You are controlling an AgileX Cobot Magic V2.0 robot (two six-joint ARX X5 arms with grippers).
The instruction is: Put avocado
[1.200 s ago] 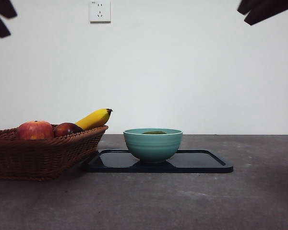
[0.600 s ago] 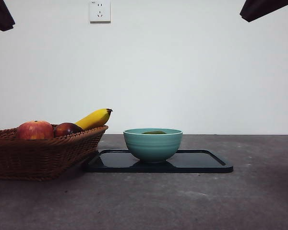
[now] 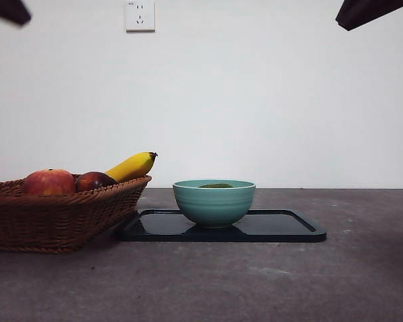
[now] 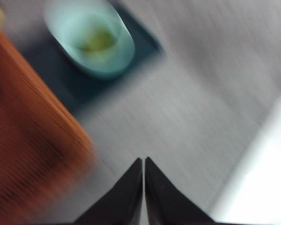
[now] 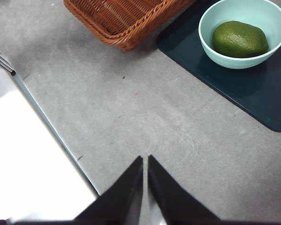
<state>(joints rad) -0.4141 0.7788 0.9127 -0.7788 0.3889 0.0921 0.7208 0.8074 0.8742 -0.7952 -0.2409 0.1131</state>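
On the table, front view: avocado (image 3: 216, 186) barely peeks over the bowl (image 3: 213, 201) rim (tray (image 3: 282, 228) beneath).
Left wrist: left gripper (image 4: 144, 161) closed, empty — blurred.
Right wrist: right gripper (image 5: 145, 160) closed, empty.
Risk: a swinging arm could clip the basket (image 3: 60, 215).

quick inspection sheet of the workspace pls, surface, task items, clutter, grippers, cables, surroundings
surface: grey table, bare between the jaws and the tray.
job's things: avocado lies in the teal bowl, which stands on the dark tray.
clutter: wicker basket beside the tray, holding two red apples and a banana.
grippers: left gripper and right gripper both shut, empty, raised away from the bowl.
cables: nothing seen.
surroundings: white wall with a socket.
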